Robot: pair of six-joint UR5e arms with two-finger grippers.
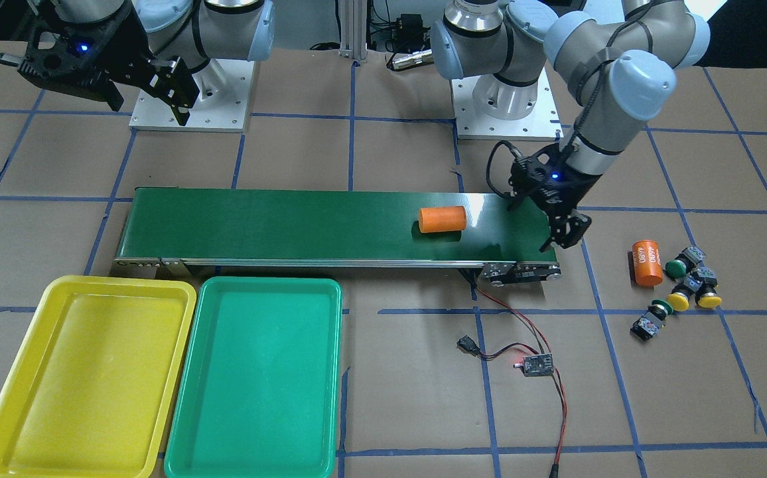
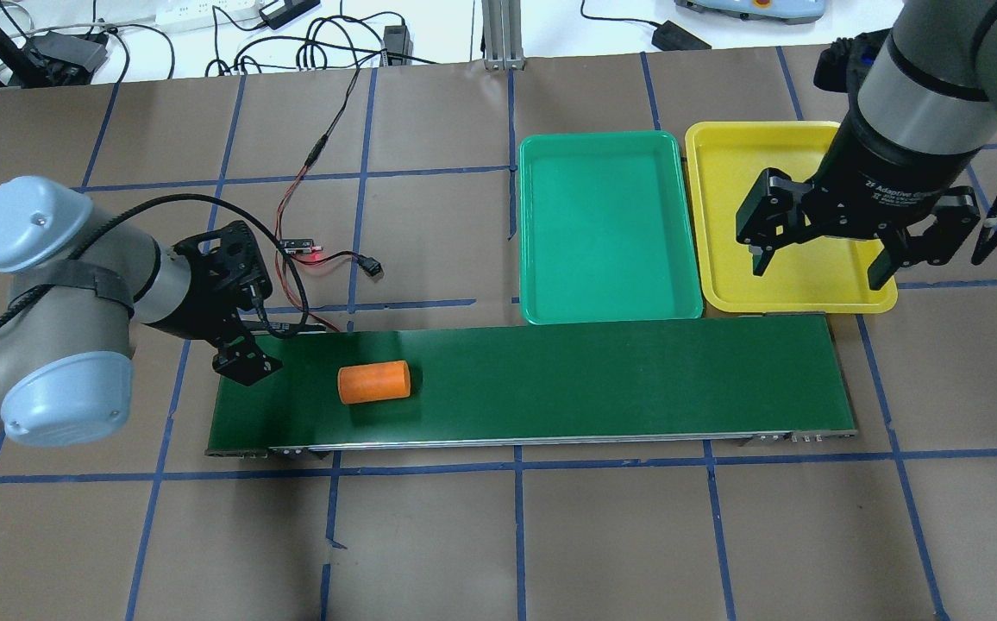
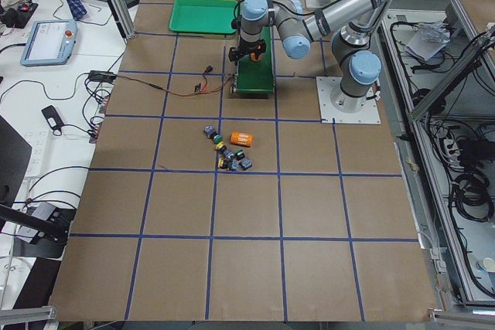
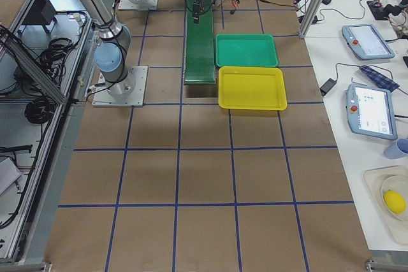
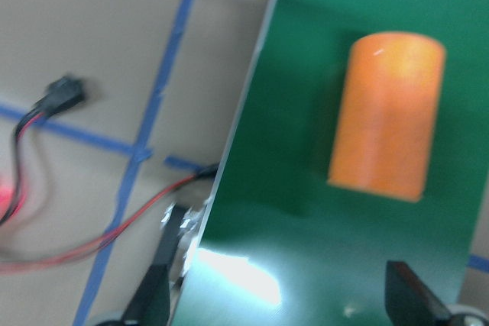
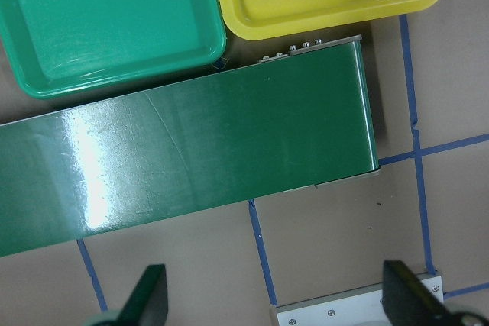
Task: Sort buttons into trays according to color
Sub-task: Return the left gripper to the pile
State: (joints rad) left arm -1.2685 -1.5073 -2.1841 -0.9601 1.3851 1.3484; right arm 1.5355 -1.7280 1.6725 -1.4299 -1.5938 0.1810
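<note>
yellow tray [image 1: 85, 378], green tray [image 1: 257, 378] empty; buttons [image 1: 675, 268] unsorted on counter [image 1: 423, 411], sorting not begun. left gripper [image 1: 559, 239], right gripper [image 2: 819, 274] wide open, empty. next: left reaches a button.

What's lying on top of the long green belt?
Just one orange cylinder, lying on its side near the end where the left gripper hangs, open. The rest of the belt shows bare. The bit right under the cylinder is covered.
</note>
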